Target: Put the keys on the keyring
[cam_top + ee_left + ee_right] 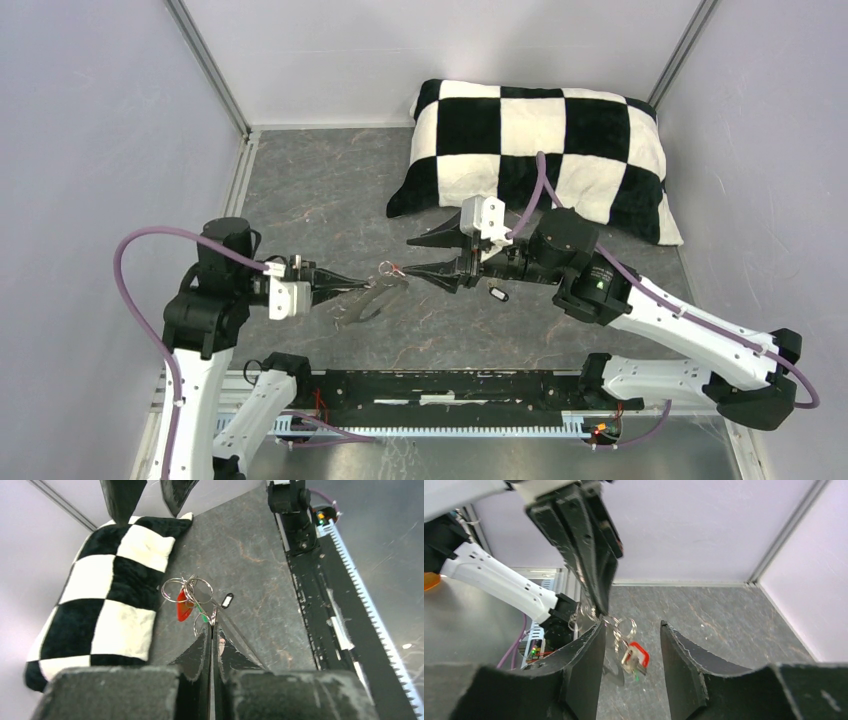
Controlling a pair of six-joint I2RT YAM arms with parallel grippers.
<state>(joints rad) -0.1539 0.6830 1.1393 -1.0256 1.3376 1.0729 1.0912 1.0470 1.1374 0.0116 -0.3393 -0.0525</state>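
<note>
Left gripper [358, 285] clamped on keyring [365, 303]; right gripper [405, 256] open beside it, mid-table.

Left fingers [202, 655] are pressed flat together, pinching one of the wire rings [189, 586] of the bunch. A flat grey shape shows just under the tips in the top view; whether it is the grippers' shadow or a fob, and whether it touches the table, cannot be told. Red-tagged key [636, 656] and green-tagged key [202, 612] dangle from the rings. Right fingers [684, 670] stand apart, one on either side of the red tag, gripping nothing. The one nearer the left gripper sits close against the rings, contact not discernible. Black-tagged key [498, 294] lies loose on the table under the right gripper, apart from the bunch. Checked pillow [540, 150] lies at the far side.
</note>
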